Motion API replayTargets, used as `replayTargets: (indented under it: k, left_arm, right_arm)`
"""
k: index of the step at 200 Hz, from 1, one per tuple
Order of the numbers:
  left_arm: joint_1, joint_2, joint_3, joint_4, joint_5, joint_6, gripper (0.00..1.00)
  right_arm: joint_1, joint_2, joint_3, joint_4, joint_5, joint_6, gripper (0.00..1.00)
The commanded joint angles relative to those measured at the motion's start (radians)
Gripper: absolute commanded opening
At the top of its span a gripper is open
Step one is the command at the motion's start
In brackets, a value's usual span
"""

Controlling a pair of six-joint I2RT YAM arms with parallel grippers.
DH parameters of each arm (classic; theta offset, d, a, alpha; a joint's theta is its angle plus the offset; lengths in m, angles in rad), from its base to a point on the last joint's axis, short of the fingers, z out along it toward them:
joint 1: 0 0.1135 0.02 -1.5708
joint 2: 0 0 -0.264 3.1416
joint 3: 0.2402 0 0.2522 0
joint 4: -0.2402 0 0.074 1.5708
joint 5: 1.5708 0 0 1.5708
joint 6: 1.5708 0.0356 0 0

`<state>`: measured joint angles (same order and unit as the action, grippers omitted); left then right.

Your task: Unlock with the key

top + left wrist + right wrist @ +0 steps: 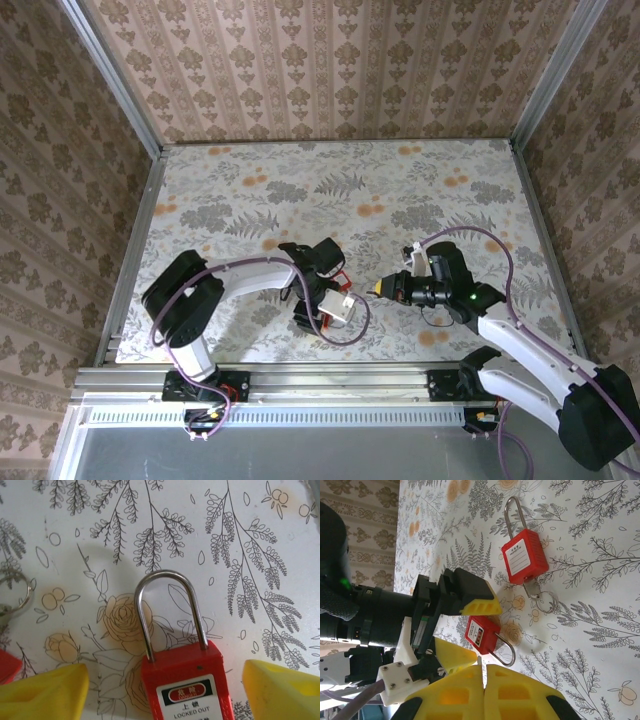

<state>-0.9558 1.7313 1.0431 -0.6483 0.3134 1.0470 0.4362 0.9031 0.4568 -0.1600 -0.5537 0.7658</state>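
Right wrist view is showing the right claw (pixel 483 674) nearest, its yellow pads pressing together. A thin dark sliver, which I am taking for the key (pixel 479 660), is poking out of the seam between them. Just beyond, the left claw (pixel 484 630) is standing apart around a small red padlock (pixel 479 636) lying flat on the surface (pixel 600 645). The left wrist view is showing a gap on each side of the body and the shackle (pixel 170 605) sitting shut. Farther off, a second red padlock (pixel 524 561) is lying with a wire ring (pixel 547 601) just beside its lower end, close beside the left claw.

As I am reading it, the step in hand is securing the near padlock for the key. The keyhole is not showing. The shackle end is pointing toward the right claw, so the keyway is probably facing away. The left claw should be clamping squarely on the body's flanks, below the shackle, then lifting and turning it. The right claw should be lining the key up with the slot and pushing straight, never sideways.
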Motion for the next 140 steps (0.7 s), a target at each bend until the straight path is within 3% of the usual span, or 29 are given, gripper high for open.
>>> replayTargets:
  k: [1,56,140]
  left_arm:
    - [-0.008,0.029,0.032,-0.047,-0.01,0.007,0.78]
    - [-0.011,0.014,-0.006,-0.035,-0.05,-0.04,0.77]
    - [-0.028,0.061,-0.008,-0.047,-0.089,-0.152,0.63]
  right_arm:
    - [-0.006,-0.02,-0.021,0.006,-0.014,0.001,0.0]
    - [-0.016,-0.057,-0.042,0.0,-0.018,0.0,0.0]
    - [-0.036,-0.084,-0.058,0.0,-0.032,0.001,0.0]
